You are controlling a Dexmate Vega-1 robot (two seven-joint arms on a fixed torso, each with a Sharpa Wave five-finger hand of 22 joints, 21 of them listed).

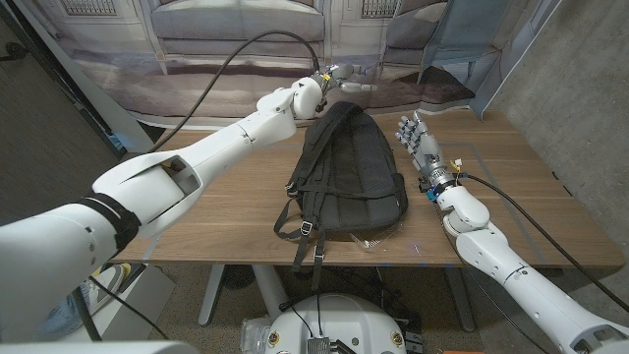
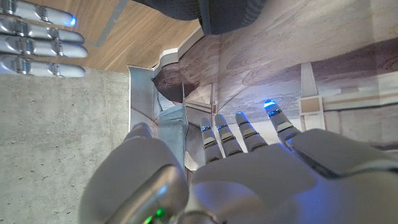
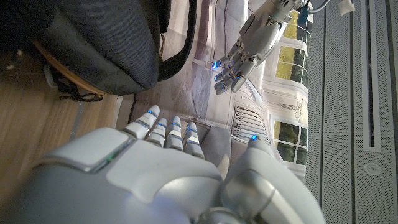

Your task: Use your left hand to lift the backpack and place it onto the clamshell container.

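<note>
Backpack (image 1: 346, 172) just beside left robot hand (image 1: 334, 79), ungrasped

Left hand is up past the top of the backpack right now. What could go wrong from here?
The backpack lies over a clear container that barely peeks out at its near edge, so it may crush.

Straps trail loose toward the table edge and could snag.

The open left hand could hook the top loop in withdrawing.

one backpack (image 1: 349, 172) lay on one table (image 1: 236, 211), over one clamshell container (image 1: 378, 242); two hands flanked the backpack.
</note>
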